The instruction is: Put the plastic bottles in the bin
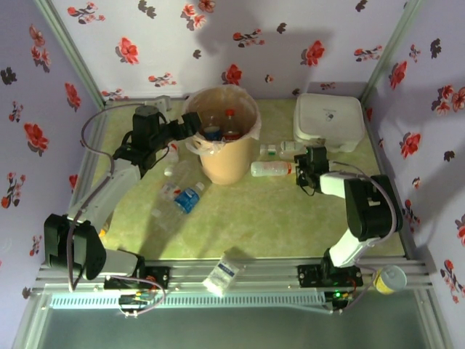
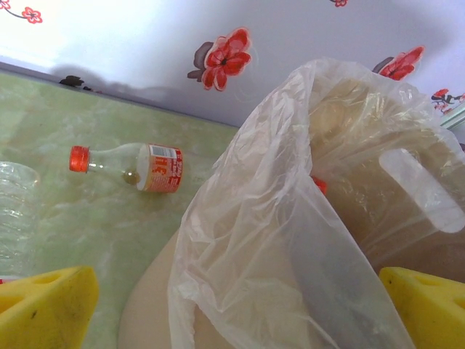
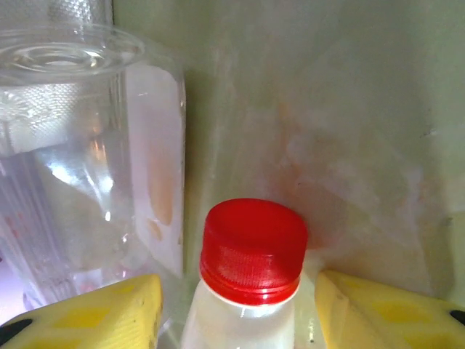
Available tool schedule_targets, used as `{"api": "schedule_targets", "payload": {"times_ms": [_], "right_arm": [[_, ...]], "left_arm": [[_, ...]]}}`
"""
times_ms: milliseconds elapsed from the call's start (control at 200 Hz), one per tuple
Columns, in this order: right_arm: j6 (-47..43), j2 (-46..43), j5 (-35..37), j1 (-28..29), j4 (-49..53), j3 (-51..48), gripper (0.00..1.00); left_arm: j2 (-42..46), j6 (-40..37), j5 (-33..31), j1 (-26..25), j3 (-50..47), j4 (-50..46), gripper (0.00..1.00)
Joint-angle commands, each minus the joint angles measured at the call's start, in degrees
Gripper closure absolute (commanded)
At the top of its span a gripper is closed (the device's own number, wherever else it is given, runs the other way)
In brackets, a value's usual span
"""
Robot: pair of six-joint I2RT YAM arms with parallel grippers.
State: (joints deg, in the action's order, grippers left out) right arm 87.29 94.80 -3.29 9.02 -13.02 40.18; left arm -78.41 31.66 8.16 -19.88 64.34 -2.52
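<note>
The tan bin [image 1: 227, 163], lined with a clear bag [image 2: 290, 240], stands mid-table and holds two bottles [image 1: 221, 131]. My left gripper [image 1: 190, 128] is open at the bin's left rim; its yellow fingers [image 2: 47, 309] straddle bag and rim [image 2: 240, 305]. A red-capped, red-labelled bottle [image 2: 131, 167] lies beyond. A red-capped bottle [image 1: 270, 169] lies right of the bin. My right gripper [image 1: 304, 174] is open, yellow fingers [image 3: 94, 316] either side of that bottle's neck [image 3: 251, 251], with small gaps. A blue-labelled bottle [image 1: 187, 198] and a clear one [image 1: 173, 171] lie left of the bin.
A flat white box [image 1: 328, 120] sits at the back right, with a green-capped bottle [image 1: 280, 149] beside it. A large clear bottle [image 3: 80, 160] lies close to my right gripper's left finger. A small carton [image 1: 221, 275] rests on the front rail, and a yellowish cup [image 1: 390, 278] at the front right.
</note>
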Motion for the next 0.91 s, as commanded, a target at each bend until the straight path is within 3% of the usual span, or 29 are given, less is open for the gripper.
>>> {"api": "schedule_targets", "payload": {"times_ms": [0,495,705,900], "right_arm": [[1.55,3.23,-1.42,0.54,-2.03,1.56,0.42],[2.09,2.59,-0.84,0.30,-4.51,-0.43,0.68],[-3.18,-6.57,2.23,0.15,2.85,1.30,0.72],[-13.51,-16.22,5.46,0.13,13.15,6.88,0.75]], "left_arm": [[0.76,0.98,0.63,-0.07,-0.83,1.56,0.02],[0.83,1.38,0.10,-0.09,-1.19,1.83,0.02],[0.80,1.20,0.10,-0.07,-1.23,1.73,0.01],[0.80,1.16,0.10,-0.11,-1.06,1.96,0.01]]}}
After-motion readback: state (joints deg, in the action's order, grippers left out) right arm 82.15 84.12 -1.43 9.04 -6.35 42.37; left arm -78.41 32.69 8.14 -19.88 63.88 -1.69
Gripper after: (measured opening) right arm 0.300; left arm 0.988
